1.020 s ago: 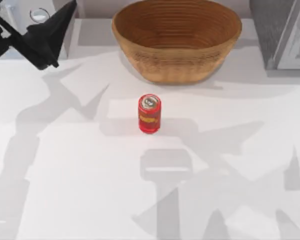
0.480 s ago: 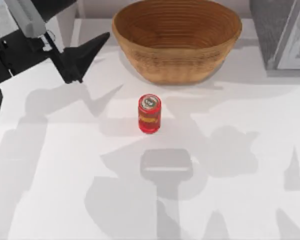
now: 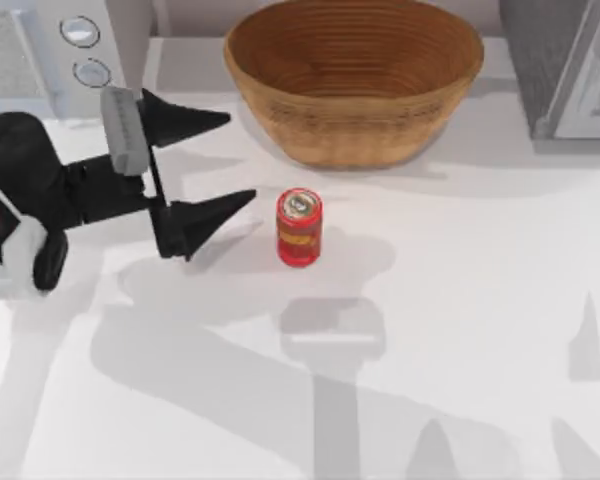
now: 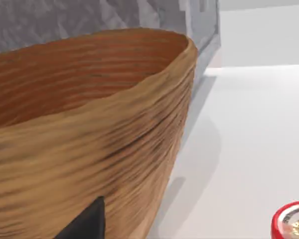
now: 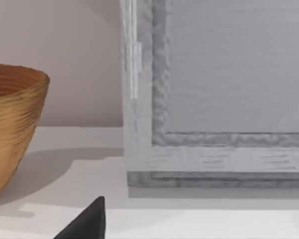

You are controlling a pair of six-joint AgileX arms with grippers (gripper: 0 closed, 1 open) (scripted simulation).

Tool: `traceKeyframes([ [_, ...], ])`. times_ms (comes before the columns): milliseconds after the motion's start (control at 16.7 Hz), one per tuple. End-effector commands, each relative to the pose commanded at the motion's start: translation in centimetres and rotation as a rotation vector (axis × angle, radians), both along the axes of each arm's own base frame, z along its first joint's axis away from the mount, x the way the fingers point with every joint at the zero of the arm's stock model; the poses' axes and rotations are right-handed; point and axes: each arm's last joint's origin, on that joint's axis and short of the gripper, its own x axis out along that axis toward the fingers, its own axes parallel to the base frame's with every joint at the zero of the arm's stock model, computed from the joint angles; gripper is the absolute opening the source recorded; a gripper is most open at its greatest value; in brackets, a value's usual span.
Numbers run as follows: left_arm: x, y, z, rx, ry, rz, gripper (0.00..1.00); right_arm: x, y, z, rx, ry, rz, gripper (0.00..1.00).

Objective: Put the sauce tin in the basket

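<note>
Sauce tin (image 3: 299, 227) upright just right of left gripper (image 3: 230, 160), jaws wide open, empty.

Left pincer (image 3: 242, 160) wide apart.

One tin, one basket, one gripper showing on my table.

I am counting a single sauce tin (image 3: 299, 227) at the frame's centre, a single basket (image 3: 354, 82) at upper centre, one left gripper (image 3: 241, 158) with two fingers at left, and two round dials (image 3: 78, 32) at upper left.
</note>
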Motion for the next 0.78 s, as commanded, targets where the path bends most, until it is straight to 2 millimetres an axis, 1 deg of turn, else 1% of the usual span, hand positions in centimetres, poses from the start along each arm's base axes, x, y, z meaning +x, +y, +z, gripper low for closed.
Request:
traceKeyframes([
  [180,-0.2,-0.6,-3.9,0.013,0.06,-0.08,1.0,0.0,0.0,0.0,0.0,0.0,0.0,1.0],
  [360,-0.6,-0.9,-6.4,0.019,0.1,-0.134,1.0,0.0,0.0,0.0,0.0,0.0,0.0,1.0],
  [480,-0.8,-1.0,-7.0,0.02,0.11,-0.147,1.0,0.0,0.0,0.0,0.0,0.0,0.0,1.0],
  [780,-0.8,-1.0,-7.0,0.02,0.11,-0.147,1.0,0.0,0.0,0.0,0.0,0.0,0.0,1.0],
])
